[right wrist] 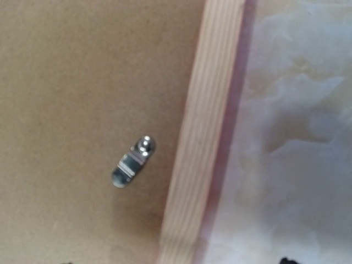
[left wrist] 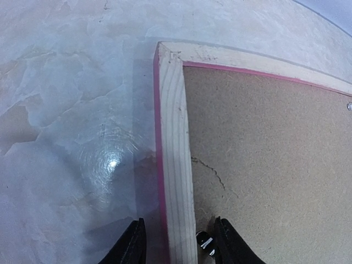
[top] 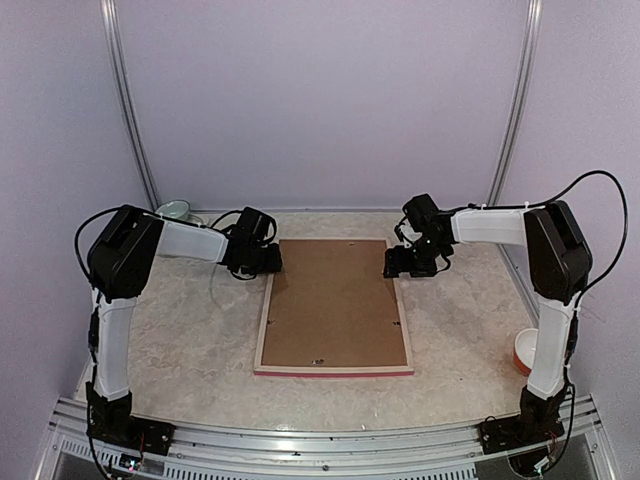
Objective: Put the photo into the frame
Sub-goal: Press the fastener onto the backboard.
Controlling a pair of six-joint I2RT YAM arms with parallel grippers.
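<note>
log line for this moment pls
frame: face down | backing board: in frame | left gripper: open, astride frame | right gripper: open, above frame

L arm (top: 190,240): elbow bent, reached inward; L gripper (top: 270,263) sat low, jaws part-open. R arm (top: 490,226): mirrored; R gripper (top: 397,266) low, jaws wide.

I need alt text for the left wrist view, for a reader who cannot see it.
The left gripper, open, straddles a pale wood rail of the frame, which lies back up on a marbled table. A brown backing board fills the frame.
</note>
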